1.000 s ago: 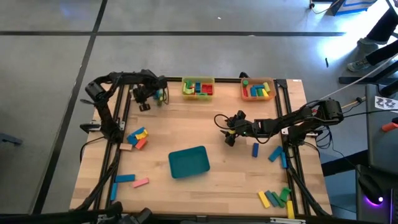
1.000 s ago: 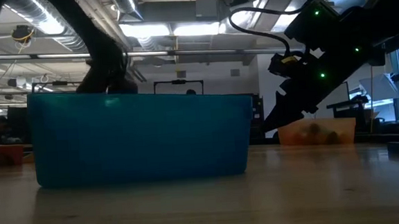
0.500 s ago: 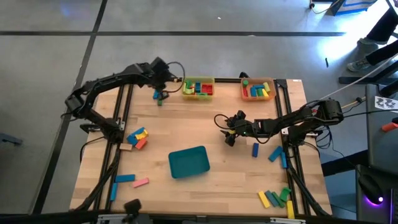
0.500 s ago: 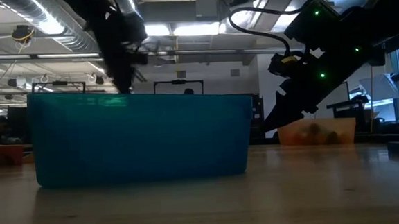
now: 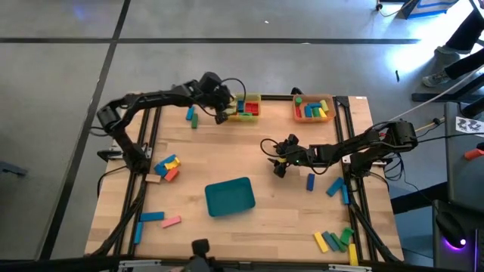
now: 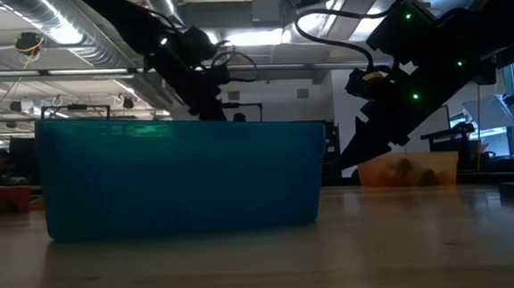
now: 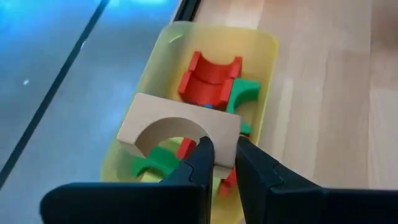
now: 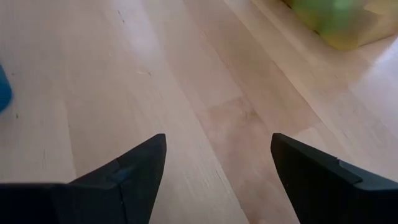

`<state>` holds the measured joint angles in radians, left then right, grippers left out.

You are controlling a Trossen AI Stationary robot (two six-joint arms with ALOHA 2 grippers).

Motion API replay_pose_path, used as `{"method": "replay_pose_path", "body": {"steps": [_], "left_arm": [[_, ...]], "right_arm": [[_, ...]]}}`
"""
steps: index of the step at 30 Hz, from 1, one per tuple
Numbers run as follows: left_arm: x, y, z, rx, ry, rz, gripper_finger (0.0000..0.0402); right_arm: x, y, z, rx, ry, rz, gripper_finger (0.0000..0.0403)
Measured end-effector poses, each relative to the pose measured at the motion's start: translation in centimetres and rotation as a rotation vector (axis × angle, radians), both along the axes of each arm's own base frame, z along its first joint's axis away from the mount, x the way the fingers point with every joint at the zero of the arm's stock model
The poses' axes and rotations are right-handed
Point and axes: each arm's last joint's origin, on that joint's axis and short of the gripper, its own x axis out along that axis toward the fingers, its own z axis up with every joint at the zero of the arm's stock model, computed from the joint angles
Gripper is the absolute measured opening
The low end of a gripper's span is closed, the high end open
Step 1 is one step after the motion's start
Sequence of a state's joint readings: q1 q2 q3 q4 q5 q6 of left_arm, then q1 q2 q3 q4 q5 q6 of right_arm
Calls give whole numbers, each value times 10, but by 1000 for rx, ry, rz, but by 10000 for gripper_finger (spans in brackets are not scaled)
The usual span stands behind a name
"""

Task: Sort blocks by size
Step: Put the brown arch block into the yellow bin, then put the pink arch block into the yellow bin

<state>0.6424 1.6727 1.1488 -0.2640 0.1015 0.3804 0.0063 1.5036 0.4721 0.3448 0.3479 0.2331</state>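
My left gripper (image 7: 222, 163) is shut on a pale wooden arch block (image 7: 177, 127) and stands over the yellow tray (image 5: 255, 98) at the table's far edge. That tray (image 7: 267, 50) holds red and green curved blocks (image 7: 211, 78). My right gripper (image 5: 278, 162) waits open right of the table's middle, above bare wood (image 8: 217, 112). Other blocks lie loose on the table: a blue and a green one (image 5: 191, 115) left of the yellow tray, and a mixed cluster (image 5: 166, 168) at the left. My left gripper pinches one leg of the arch (image 7: 219, 148), beside the hollow, between its two fingers (image 7: 200, 160). The fingers slant down from the table's left side. The arch hangs over the yellow tray with its hollow toward the gripper, off the table.
An orange tray (image 5: 331, 112) with blocks stands right of the yellow one. A teal tray (image 5: 229, 196) sits at the near middle. More blocks (image 5: 310, 181) lie at the near left (image 5: 159, 219), right of my right gripper, (image 5: 336, 187), and at the near right corner (image 5: 336, 240).
My left gripper has risen from beside the blue and green blocks at the far left and swung toward the table's right, ending over the yellow tray. It has turned as it went and stays shut.
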Motion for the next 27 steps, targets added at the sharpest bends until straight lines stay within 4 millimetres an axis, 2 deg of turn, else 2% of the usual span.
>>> {"method": "replay_pose_path", "body": {"steps": [5,12,19,23,27], "left_arm": [[11,6,-12,15,-29,-4,35],[19,12,-28,5,-38,8,58],[20,11,-27,-15,-58,33,124],[15,8,-19,-19,-46,31,159],[4,0,5,-5,-66,30,173]], "right_arm": [[0,0,0,1,-3,0,292],[0,0,0,5,-6,-3,292],[0,0,0,18,-13,-13,292],[0,0,0,18,-14,-13,292],[0,0,0,19,-13,-13,292]]}}
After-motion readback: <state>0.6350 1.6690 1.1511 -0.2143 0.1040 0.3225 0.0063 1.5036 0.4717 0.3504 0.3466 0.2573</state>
